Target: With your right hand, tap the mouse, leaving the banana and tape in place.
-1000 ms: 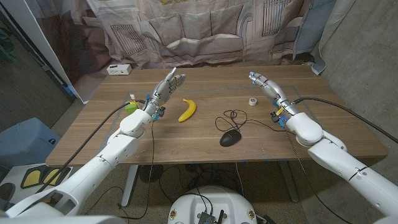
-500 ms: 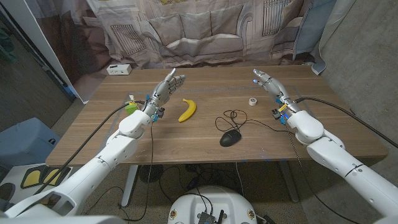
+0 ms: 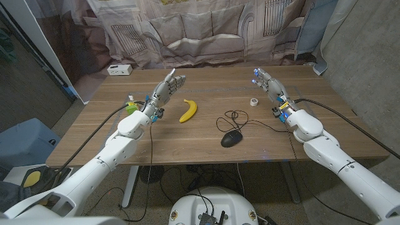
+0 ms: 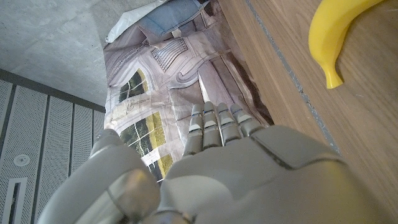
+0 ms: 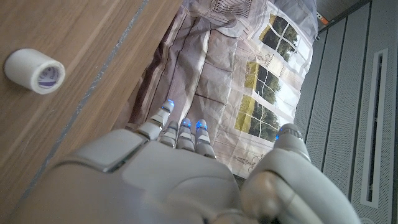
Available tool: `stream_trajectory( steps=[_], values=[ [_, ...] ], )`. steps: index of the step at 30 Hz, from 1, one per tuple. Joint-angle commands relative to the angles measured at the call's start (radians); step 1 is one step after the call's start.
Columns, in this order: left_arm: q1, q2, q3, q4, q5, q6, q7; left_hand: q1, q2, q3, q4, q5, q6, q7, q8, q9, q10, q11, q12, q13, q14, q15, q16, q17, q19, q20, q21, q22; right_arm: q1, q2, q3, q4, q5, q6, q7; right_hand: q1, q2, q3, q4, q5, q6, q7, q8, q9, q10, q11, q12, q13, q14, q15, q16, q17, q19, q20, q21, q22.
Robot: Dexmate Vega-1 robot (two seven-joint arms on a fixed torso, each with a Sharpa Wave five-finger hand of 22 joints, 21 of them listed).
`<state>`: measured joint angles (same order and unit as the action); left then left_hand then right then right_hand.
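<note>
Black and untouched, the mouse (image 3: 231,139) is lying near the table's front edge while your right hand (image 3: 267,84) is hovering empty, fingers extended, just beside the tape roll (image 3: 254,101), so you are not tapping yet; banana (image 3: 188,110) undisturbed.

Both arms: smooth white rounded shells, grey at the joints. Left hand (image 3: 167,87) and right hand (image 3: 267,83): grey metallic segmented fingers; right fingertips (image 5: 182,124) glow blue. Blue and yellow fittings at each wrist. Black cable runs along each forearm.
</note>
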<state>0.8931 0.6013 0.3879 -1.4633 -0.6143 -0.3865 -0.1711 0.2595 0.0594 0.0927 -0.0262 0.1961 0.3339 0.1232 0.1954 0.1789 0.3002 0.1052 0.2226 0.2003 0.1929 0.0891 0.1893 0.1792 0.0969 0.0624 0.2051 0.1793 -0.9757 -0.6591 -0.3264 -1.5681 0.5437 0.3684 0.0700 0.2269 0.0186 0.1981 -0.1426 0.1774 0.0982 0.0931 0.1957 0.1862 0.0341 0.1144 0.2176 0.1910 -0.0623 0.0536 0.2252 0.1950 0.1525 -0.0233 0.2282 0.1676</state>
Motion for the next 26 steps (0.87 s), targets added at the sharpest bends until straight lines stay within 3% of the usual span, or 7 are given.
stream_trajectory(
  steps=[1, 11, 26],
  values=[
    [0.017, 0.020, -0.013, -0.035, 0.003, 0.049, 0.046, 0.004, 0.008, 0.004, -0.008, -0.001, -0.010, -0.001, -0.009, 0.003, -0.009, 0.004, -0.007, 0.002, 0.000, 0.002, -0.003, 0.001, -0.012, 0.005, -0.008, 0.001, 0.038, 0.035, -0.002, 0.102, 0.120, 0.012, 0.096, 0.008, -0.007, -0.002, -0.004, 0.007, 0.009, 0.003, 0.004, 0.001, 0.007, 0.016, -0.001, 0.002, 0.009, 0.006, -0.001, 0.004, 0.025, 0.003, -0.002, 0.001],
    [0.009, 0.006, -0.008, -0.003, -0.004, 0.044, 0.037, 0.004, 0.009, 0.004, -0.009, -0.001, -0.018, 0.000, -0.011, 0.003, -0.013, 0.004, -0.009, 0.002, -0.006, 0.003, -0.004, 0.001, -0.015, 0.005, -0.009, 0.001, 0.051, 0.053, -0.016, 0.155, 0.147, 0.003, 0.130, 0.010, -0.012, -0.004, -0.004, 0.008, 0.009, 0.006, 0.003, 0.001, 0.014, 0.023, 0.000, 0.002, 0.015, 0.014, -0.002, 0.003, 0.038, 0.010, -0.003, 0.000],
    [-0.014, -0.001, -0.003, 0.044, -0.014, 0.026, -0.009, 0.004, 0.010, 0.004, -0.010, -0.001, -0.017, -0.002, -0.009, 0.003, -0.012, 0.002, -0.008, 0.002, -0.006, 0.004, -0.003, 0.002, -0.015, 0.007, -0.008, 0.001, 0.018, 0.053, -0.012, 0.111, 0.122, 0.000, 0.059, 0.010, -0.017, -0.008, -0.003, 0.009, 0.017, 0.004, 0.005, 0.001, 0.028, 0.013, 0.002, 0.002, 0.023, 0.016, -0.003, 0.003, 0.041, 0.021, -0.008, 0.000]
  ],
)
